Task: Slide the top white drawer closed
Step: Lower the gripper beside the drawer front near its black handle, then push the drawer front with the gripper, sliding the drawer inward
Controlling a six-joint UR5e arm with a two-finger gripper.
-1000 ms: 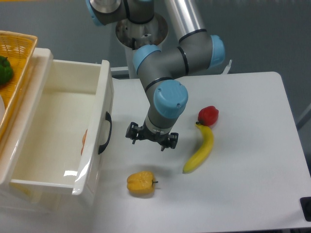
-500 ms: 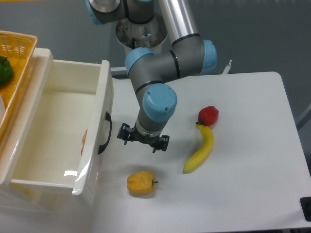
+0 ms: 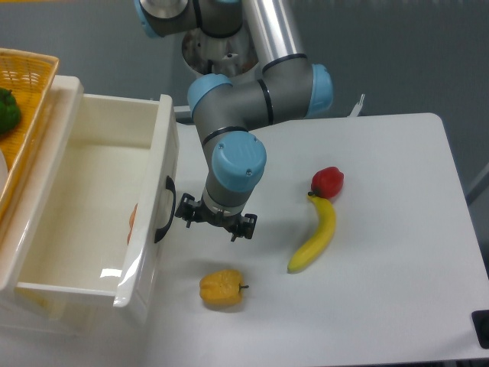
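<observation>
While the top white drawer is standing wide open, I am bringing my gripper, fingers spread and empty, beside its black handle, preparing to push.

The top white drawer is a glossy cream-white plastic box, pulled well out of its cabinet so the open interior faces up. Its walls are smooth and shiny (a bright glint sits on the near corner of the floor), and the inside looks pale. On the front panel, facing the tabletop side, one curved black handle runs lengthwise along the middle. A faint orange shape peeks out from behind the front wall.
</observation>
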